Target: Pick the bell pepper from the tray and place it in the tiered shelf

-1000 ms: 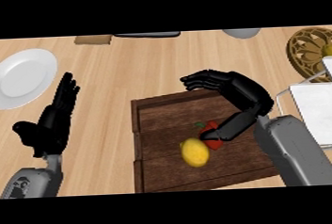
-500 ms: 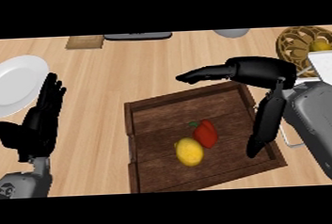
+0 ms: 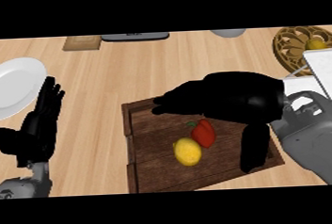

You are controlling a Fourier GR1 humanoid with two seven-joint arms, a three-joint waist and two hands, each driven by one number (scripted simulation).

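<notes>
Bell pepper (image 3: 203,133) on tray (image 3: 156,170), unlabelled

We see the right hand (image 3: 231,99) held out across the centre-right of the head view, palm down, its fingers reaching toward the view's left and only slightly bent, its thumb hanging straight down on the near side; it holds nothing, and its grey forearm (image 3: 316,135) enters from the lower right corner. We note the left hand (image 3: 34,126) resting open at the left edge, fingers straight and pointing away from the body, thumb spread out to the left, with a short stretch of grey left forearm (image 3: 19,186) showing below it.
</notes>
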